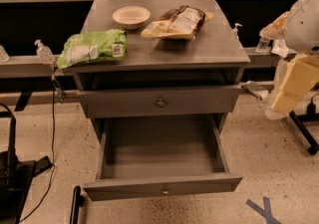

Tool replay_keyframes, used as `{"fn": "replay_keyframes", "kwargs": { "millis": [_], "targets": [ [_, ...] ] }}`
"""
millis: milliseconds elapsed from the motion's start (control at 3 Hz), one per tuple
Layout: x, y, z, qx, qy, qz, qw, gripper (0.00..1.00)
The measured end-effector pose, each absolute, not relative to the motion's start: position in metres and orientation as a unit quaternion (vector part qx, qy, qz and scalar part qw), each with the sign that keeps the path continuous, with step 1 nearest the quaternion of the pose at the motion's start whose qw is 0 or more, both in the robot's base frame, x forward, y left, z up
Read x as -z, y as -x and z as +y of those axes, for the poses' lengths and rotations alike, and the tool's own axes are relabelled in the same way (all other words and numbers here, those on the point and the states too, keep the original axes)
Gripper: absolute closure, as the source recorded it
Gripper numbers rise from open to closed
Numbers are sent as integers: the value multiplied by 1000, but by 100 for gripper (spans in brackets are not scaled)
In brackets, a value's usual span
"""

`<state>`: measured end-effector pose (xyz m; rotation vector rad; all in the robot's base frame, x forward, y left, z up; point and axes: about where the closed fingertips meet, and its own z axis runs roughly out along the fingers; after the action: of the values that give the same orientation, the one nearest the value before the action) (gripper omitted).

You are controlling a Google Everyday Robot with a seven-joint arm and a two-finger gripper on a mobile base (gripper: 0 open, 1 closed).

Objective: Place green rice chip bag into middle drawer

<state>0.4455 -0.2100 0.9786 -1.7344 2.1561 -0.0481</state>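
The green rice chip bag (92, 48) lies flat on the left part of the grey cabinet top (199, 44), overhanging its left edge, barcode label up. The middle drawer (162, 186) is pulled wide open below and nothing lies in it. Its round knob faces me. The knobbed drawer above it (160, 102) is nearly closed. My arm (299, 54) shows as white and cream segments at the right edge, well away from the bag. My gripper itself is partly in view.
A cream bowl (131, 16) and a brown-and-yellow snack bag (177, 21) sit on the cabinet top. Sanitizer bottles (44, 51) stand on side rails at left and right. A black stand (12, 173) with a cable is on the floor at left.
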Motion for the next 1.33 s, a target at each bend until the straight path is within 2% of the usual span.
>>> {"fn": "replay_keyframes", "kwargs": {
  "millis": [333, 667, 1333],
  "targets": [
    [-974, -485, -178, -9, 643, 737, 208, 0],
    [-1000, -565, -70, -23, 704, 666, 247, 0],
    [-1009, -563, -55, -23, 710, 655, 258, 0]
  ]
}}
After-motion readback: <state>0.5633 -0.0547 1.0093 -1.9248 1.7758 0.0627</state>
